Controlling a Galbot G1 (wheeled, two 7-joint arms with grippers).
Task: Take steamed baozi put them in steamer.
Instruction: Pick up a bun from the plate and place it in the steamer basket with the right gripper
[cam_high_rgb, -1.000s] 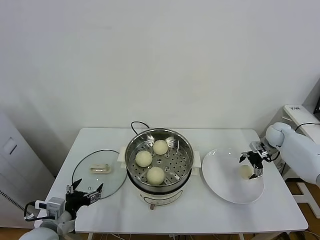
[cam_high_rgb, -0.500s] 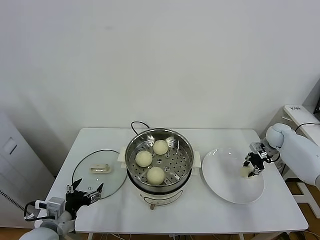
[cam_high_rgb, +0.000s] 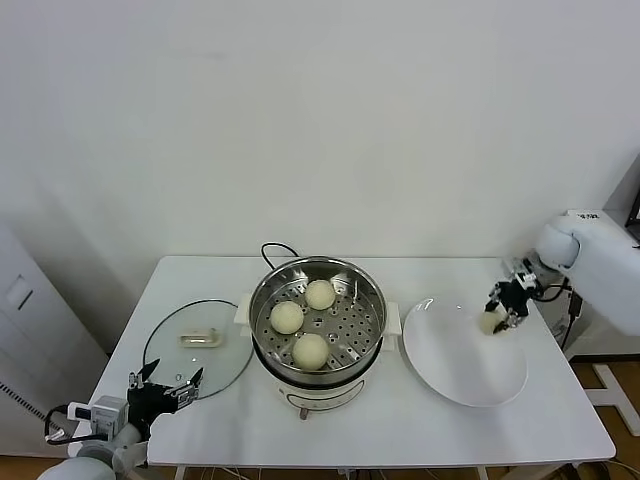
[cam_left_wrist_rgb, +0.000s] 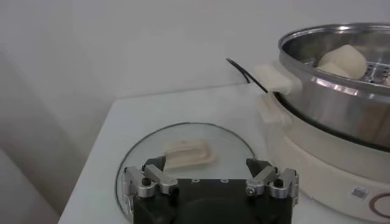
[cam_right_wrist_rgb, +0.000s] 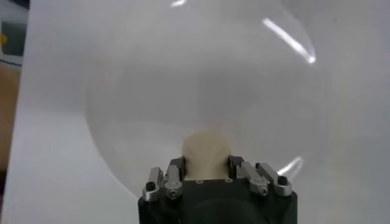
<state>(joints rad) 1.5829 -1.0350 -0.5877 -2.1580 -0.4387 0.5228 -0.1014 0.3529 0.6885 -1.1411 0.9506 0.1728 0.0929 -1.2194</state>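
The steamer (cam_high_rgb: 262, 300) stands mid-table on its white base, and three steamed baozi (cam_high_rgb: 310, 350) lie on its perforated bottom. My right gripper (cam_high_rgb: 497, 314) is shut on another baozi (cam_high_rgb: 489, 322), holding it just above the far right rim of the white plate (cam_high_rgb: 460, 372). In the right wrist view the cream bun (cam_right_wrist_rgb: 206, 151) sits clamped between the fingers, with the plate (cam_right_wrist_rgb: 183, 79) below. My left gripper (cam_high_rgb: 160, 386) stays open and empty at the table's front left, beside the glass lid (cam_high_rgb: 195, 345). Its wrist view shows the steamer (cam_left_wrist_rgb: 341, 91) farther off.
The flat glass lid (cam_left_wrist_rgb: 189, 131) lies left of the steamer, with a pale handle on it. A black cord (cam_high_rgb: 275, 248) runs behind the pot. A white cabinet (cam_high_rgb: 600, 225) stands past the table's left edge.
My right gripper closed on the baozi on the plate and lifted it up and slightly back. The left arm barely moved.
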